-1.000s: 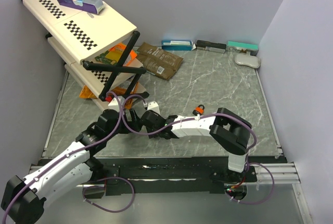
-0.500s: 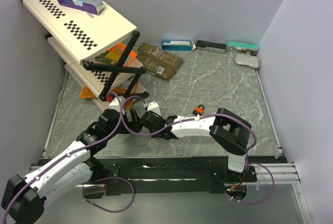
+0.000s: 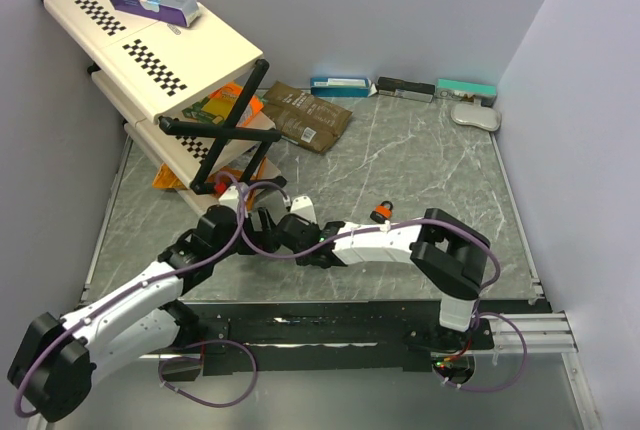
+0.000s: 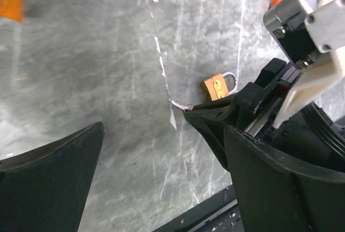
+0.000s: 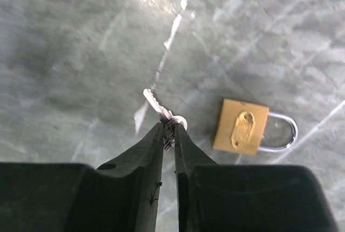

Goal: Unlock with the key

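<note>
The right end effector has its two fingers pressed nearly together on the head of the small silver key. The blade sticks out past the fingertips and points away from the lock rather than toward it. The brass padlock lies flat on the grey marbled desk, just beside the key and not touching it, with its shackle turned away from the key. In the overhead view both arms converge toward the near edge, left of the middle, and they hide the lock there. Both legs of the shackle look seated in the body, so the lock reads as locked. The left end effector hangs above the same patch of desk with its jaws spread wide and nothing between them. From its own camera the padlock sits just beyond the right arm's fingertips. As for progress, the key appears to be secured in a pinch, though it is not possible to tell whether it has left the surface. Everything after that is left to do: steadying or picking up the padlock, probably with the free left arm, turning the blade to face the keyway, inserting it, twisting, and freeing the shackle.
</note>
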